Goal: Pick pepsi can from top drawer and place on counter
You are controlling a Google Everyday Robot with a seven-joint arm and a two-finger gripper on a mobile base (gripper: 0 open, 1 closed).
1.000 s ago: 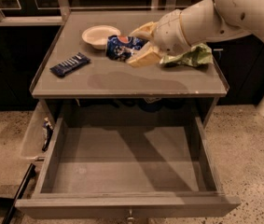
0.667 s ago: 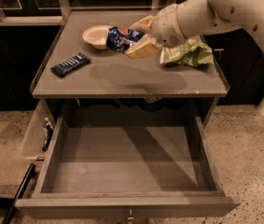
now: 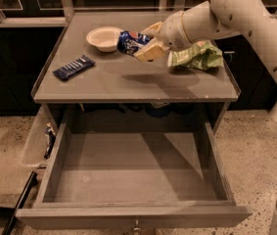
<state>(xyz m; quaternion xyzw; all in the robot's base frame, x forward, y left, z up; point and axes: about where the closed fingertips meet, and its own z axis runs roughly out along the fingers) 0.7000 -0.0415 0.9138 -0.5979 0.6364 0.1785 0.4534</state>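
My gripper (image 3: 145,42) is shut on the pepsi can (image 3: 129,41), a dark-blue can with white and red marks. It holds the can on its side above the middle of the grey counter (image 3: 128,80), just right of a white bowl. The can's shadow falls on the counter below it. The top drawer (image 3: 133,173) stands pulled fully open below the counter, its grey floor bare. A small knob (image 3: 136,225) shows on its front.
A white bowl (image 3: 103,37) sits at the counter's back left. A dark-blue snack bar wrapper (image 3: 73,66) lies at the left. A green chip bag (image 3: 199,55) lies at the right, behind my arm. A white panel (image 3: 34,141) leans at the drawer's left.
My gripper has carried the pepsi can slightly down and to the back over the counter.
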